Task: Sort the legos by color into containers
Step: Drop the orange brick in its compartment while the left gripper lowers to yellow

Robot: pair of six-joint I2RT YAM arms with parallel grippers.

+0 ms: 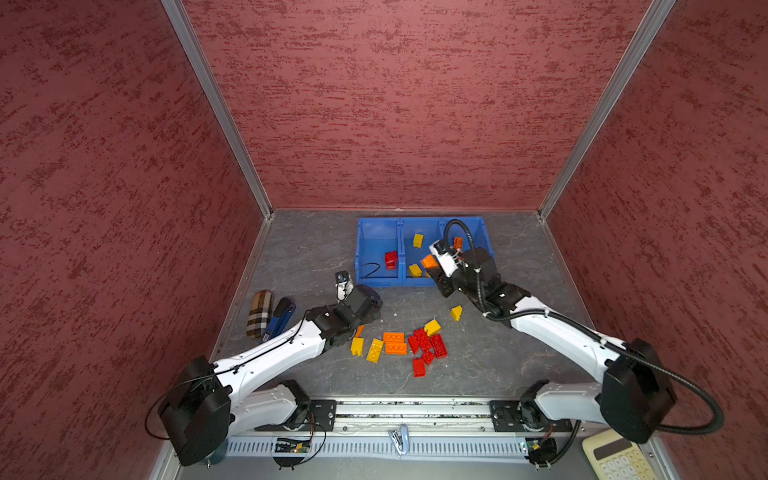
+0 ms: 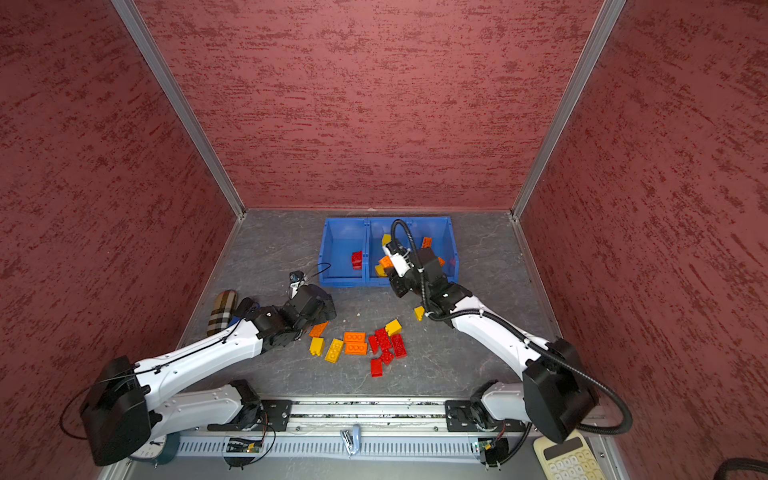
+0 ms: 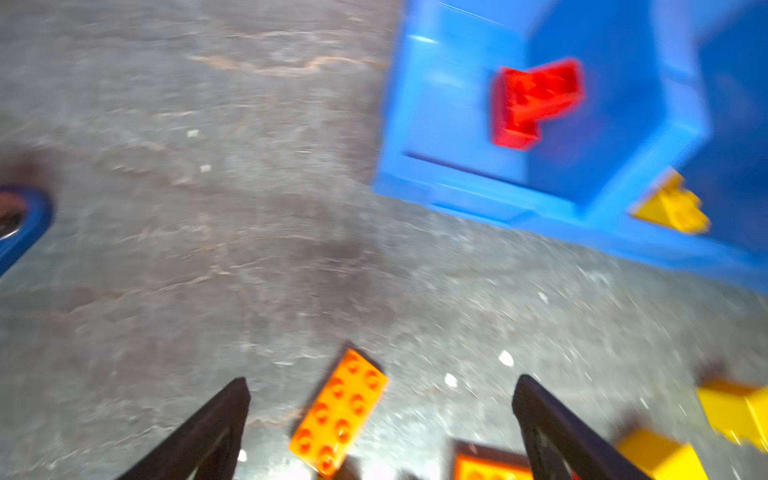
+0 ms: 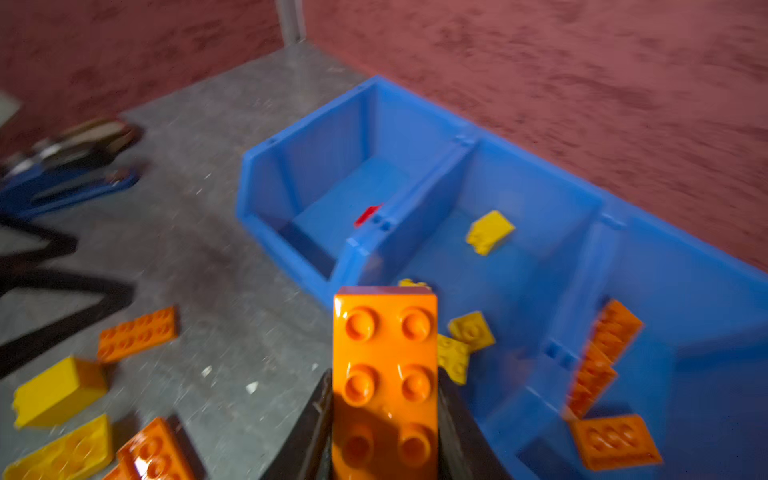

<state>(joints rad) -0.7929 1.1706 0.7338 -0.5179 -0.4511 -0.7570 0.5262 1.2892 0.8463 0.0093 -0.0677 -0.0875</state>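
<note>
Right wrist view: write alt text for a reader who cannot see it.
The right tool grips an oblong orange brick near three joined blue bins holding red, yellow and orange bricks separately. Orange and yellow bricks lie on the table.

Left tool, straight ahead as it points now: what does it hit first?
Probably the orange oblong plastic brick lying flat between the left tool's open jaws; beyond it, grey tabletop.

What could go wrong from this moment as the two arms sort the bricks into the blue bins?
1. The right gripper holds an orange oblong brick seemingly over the middle bin, which holds yellow bricks; released here, it may land with the wrong colour.
2. The open left gripper frames a second orange brick lying askew to its jaws; closing could twist or push it away.
</note>
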